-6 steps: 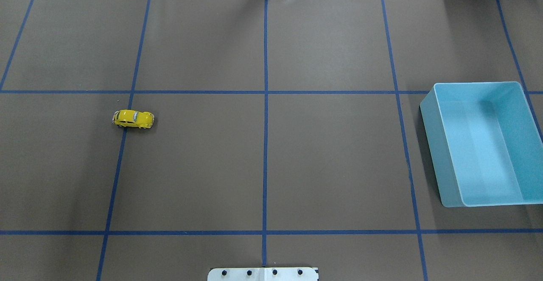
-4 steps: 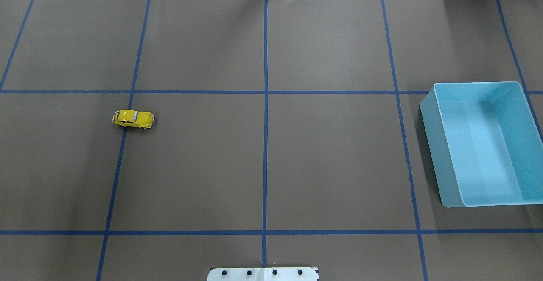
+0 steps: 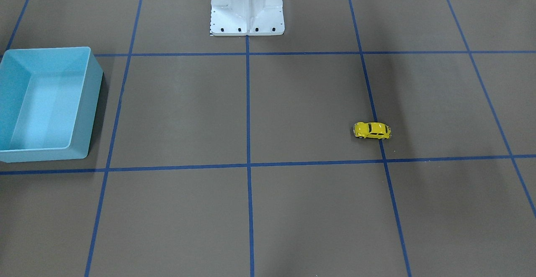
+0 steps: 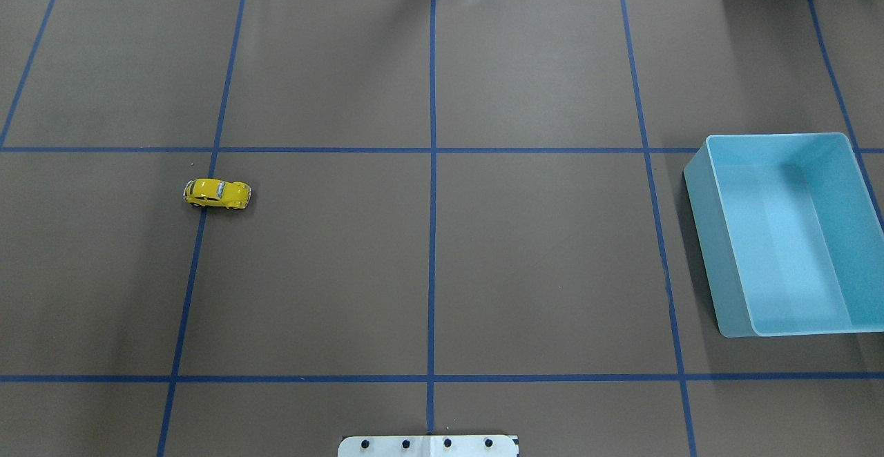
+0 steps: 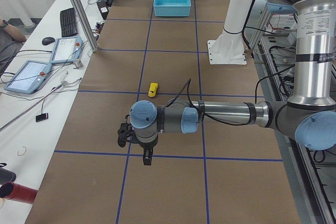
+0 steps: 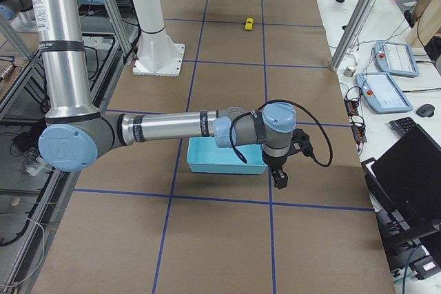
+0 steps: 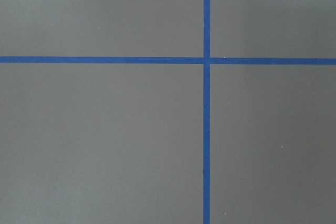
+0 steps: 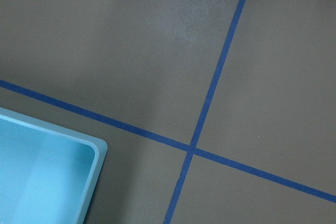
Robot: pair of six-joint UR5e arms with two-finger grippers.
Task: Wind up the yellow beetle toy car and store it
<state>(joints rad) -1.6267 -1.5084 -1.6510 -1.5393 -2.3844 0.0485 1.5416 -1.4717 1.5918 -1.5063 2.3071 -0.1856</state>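
Currently the yellow beetle toy car (image 4: 217, 194) stands on its wheels; jaws' width cannot be told.

Robotics lab — grid-taped table (image 4: 552, 270), teach pendants (image 5: 29, 75)

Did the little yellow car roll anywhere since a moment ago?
No. In the overhead view the yellow beetle toy car sits with one end over the same blue tape line, just below the same crossing as before.

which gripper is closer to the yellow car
Left. The left gripper hangs a short way from the yellow beetle toy car; the right gripper is at the other end, by the blue bin.
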